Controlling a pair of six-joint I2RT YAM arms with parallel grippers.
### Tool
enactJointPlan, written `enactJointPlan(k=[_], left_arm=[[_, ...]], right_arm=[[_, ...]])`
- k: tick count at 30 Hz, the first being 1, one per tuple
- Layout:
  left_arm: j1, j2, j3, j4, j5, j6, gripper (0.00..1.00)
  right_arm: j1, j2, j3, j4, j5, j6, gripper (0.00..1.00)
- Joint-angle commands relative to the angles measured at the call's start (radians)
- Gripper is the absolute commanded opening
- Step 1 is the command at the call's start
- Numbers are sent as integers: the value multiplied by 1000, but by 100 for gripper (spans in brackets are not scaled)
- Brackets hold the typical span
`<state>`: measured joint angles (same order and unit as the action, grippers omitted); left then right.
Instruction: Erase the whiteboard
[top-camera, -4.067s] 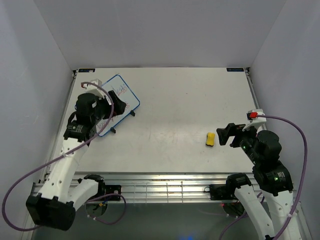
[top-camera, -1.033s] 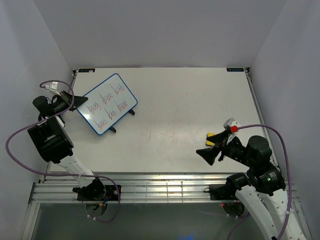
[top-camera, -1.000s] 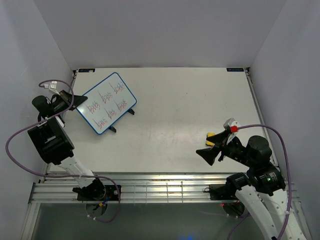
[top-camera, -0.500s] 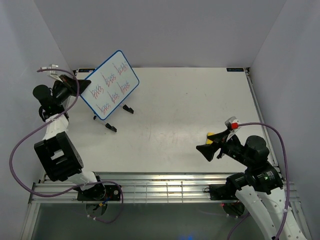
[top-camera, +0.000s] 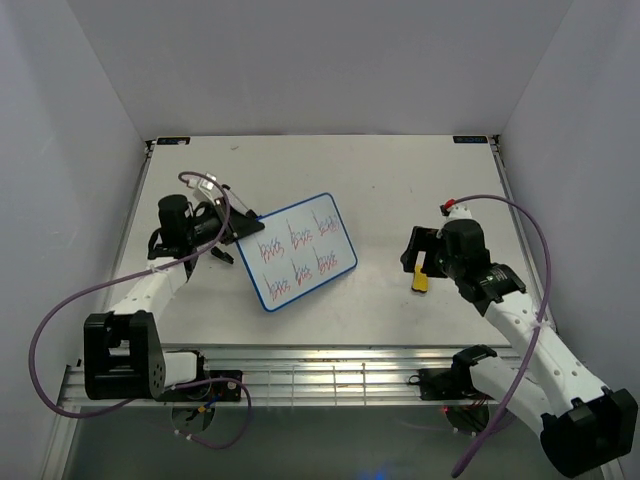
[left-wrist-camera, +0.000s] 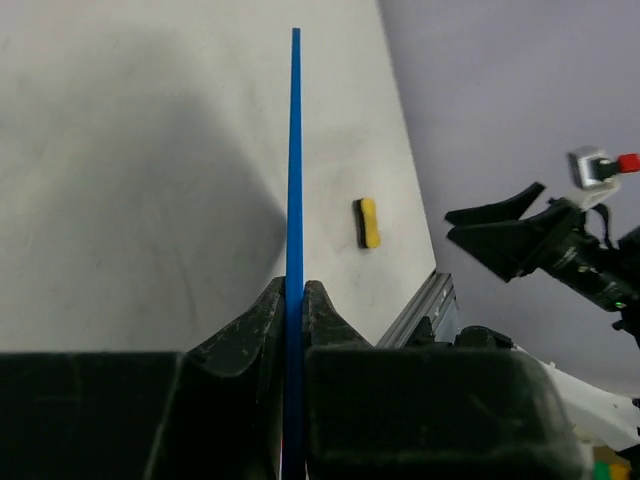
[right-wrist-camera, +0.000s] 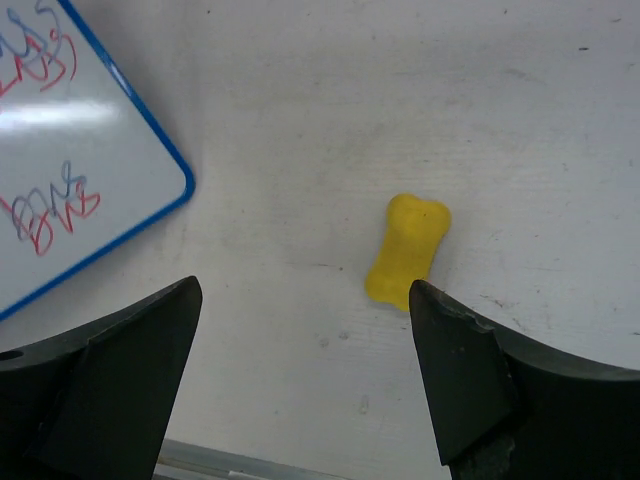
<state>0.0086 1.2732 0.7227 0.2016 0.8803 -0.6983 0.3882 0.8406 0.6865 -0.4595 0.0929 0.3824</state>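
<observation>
The whiteboard, blue-framed with red and blue scribbles, is held tilted over the middle left of the table. My left gripper is shut on its left edge. In the left wrist view the board shows edge-on as a thin blue line pinched between the fingers. My right gripper stands open just above a small yellow eraser on the table. From the right wrist the eraser lies close to the right finger, between the wide-open jaws of the gripper, with a corner of the whiteboard at upper left.
The white table is closed in by grey walls on three sides. An aluminium rail runs along the near edge between the arm bases. The purple cables loop beside each arm.
The left arm has carried the whiteboard from the back left corner toward the middle of the table. The right gripper has come down closer to the eraser.
</observation>
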Motion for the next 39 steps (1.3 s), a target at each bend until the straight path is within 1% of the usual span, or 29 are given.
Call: enactJointPlan(k=[1, 3, 5, 6, 8, 9, 11, 13, 15, 17, 20, 25, 31, 34, 35, 39], left_arm=[[7, -73, -87, -109, -38, -4, 0], [7, -110, -114, -140, -32, 5, 0], [7, -126, -150, -160, -1, 14, 0], [7, -138, -167, -160, 8, 11, 0], [7, -166, -212, -163, 25, 16, 0], [7, -173, -216, -192, 23, 28, 0], [7, -187, -204, -244, 37, 60, 0], [7, -213, -198, -267, 22, 71, 0], [7, -224, -187, -312, 16, 106, 0], [-28, -242, -187, -311, 25, 114, 0], [-36, -265, -175, -306, 39, 132, 0], [-44, -262, -180, -304, 48, 135, 0], [-70, -308, -197, -304, 23, 126, 0], [-87, -334, -203, -309, -9, 126, 0], [-90, -334, -204, -309, -14, 123, 0], [-102, -328, -204, -312, -17, 121, 0]], right_arm=[[-5, 63, 73, -16, 137, -9, 90], [-18, 113, 62, -5, 128, -39, 91], [-40, 173, 68, -11, 90, -77, 96], [-44, 242, 85, -22, 94, -80, 98], [-58, 305, 100, -44, 122, -80, 100], [-69, 357, 108, -42, 132, -83, 97], [-74, 397, 113, -42, 143, -79, 91], [-75, 437, 108, -18, 111, -65, 89], [-74, 454, 99, 4, 94, -47, 85], [-74, 459, 81, 41, 119, -31, 81], [-75, 459, 58, 88, 128, -22, 76], [-75, 505, 48, 93, 162, -17, 74], [-75, 531, 15, 124, 179, 0, 69], [-74, 526, -5, 146, 153, 12, 64], [-72, 523, -11, 153, 151, 19, 61], [-60, 509, -34, 168, 169, 38, 56]])
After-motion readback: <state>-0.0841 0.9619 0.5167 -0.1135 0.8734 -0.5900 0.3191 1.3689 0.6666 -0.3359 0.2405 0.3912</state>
